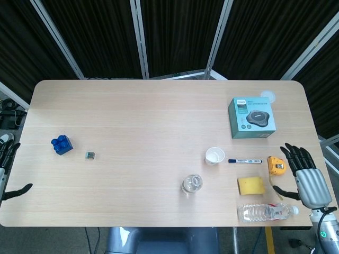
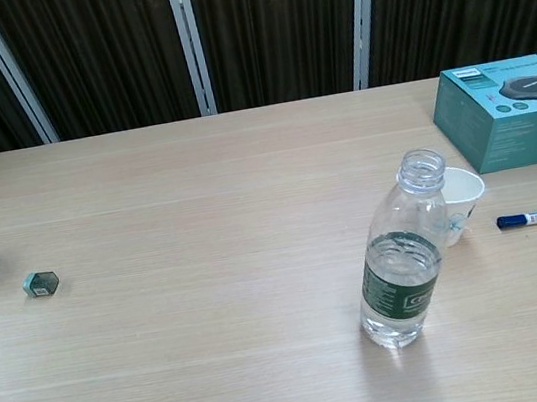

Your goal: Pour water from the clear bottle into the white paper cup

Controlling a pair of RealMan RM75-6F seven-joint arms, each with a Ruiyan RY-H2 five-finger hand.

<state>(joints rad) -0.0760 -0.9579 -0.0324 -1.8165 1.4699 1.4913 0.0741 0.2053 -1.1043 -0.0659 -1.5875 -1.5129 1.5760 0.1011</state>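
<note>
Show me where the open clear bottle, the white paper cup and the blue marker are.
open clear bottle (image 2: 406, 276), chest view, on its green label.
white paper cup (image 1: 214, 155), head view, on its open mouth.
blue marker (image 1: 244, 160), head view, on its barrel.

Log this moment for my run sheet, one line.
bottle upright, uncapped | cup upright | right hand open, off table edge | left hand open

You have two clear bottles on the table: one standing upright with its cap off (image 2: 403, 252) and one lying on its side (image 1: 265, 212) at the near edge. You have one white paper cup (image 1: 214, 155), one teal box (image 1: 252, 117), one marker pen (image 1: 244, 160), one yellow sponge (image 1: 250, 186), one yellow tape measure (image 1: 276, 164), one blue toy brick (image 1: 62, 144) and one small grey-green piece (image 1: 90, 155). You also have one white round disc (image 1: 267, 96) behind the box.
</note>
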